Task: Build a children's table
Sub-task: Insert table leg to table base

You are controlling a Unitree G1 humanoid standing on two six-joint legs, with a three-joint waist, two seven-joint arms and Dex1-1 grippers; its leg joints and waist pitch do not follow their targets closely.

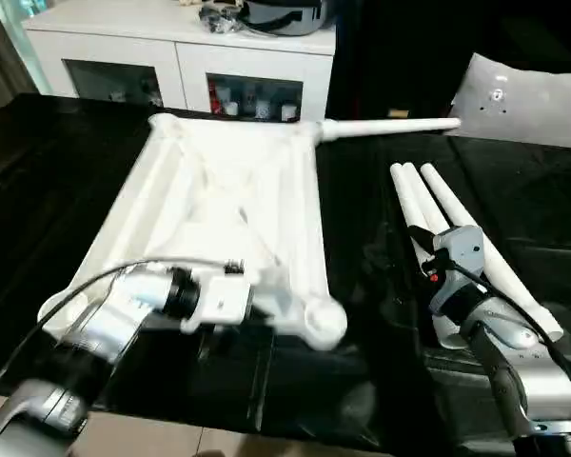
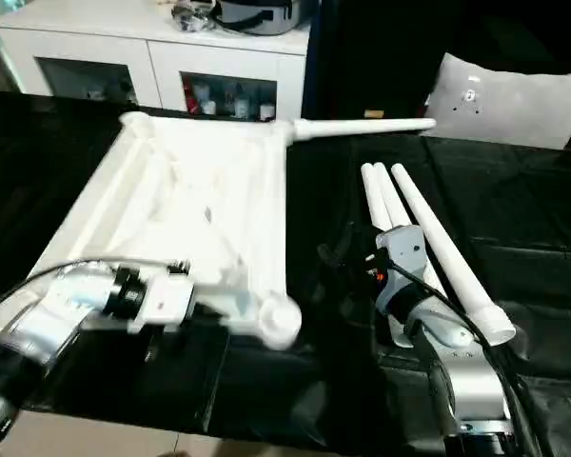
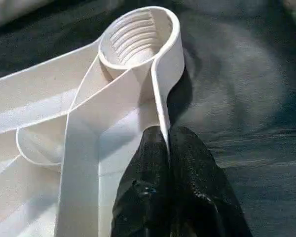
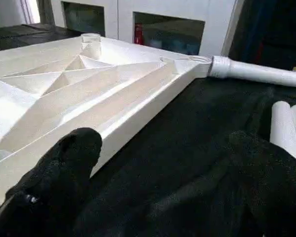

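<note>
Currently the tabletop (image 1: 224, 205) is seen lying ribbed side up on a black cloth (image 1: 381, 286), and its rim near one corner socket (image 3: 138, 39) is pinched by the left pincer (image 3: 167, 143), whose two black fingers are clenched on the thin wall, one on each side. Just beyond those fingertips the threaded, empty socket is seen. At the corner farthest from that pincer on the same side, one leg (image 1: 385, 127) lies loose on the cloth, pointing away from the top toward a grey cushion (image 1: 528, 100).

The right pincer (image 4: 167, 158) is held released, its fingers (image 4: 64, 163) wide apart with nothing between them, low over the cloth. The top's side wall is seen just beside its left finger. Three loose legs (image 1: 438, 224) lie side by side on the cloth, near its right finger and partly under the right forearm (image 1: 500, 333).

Beyond the cloth, behind the top, a white cabinet (image 1: 181, 52) with shelves is seen.
</note>
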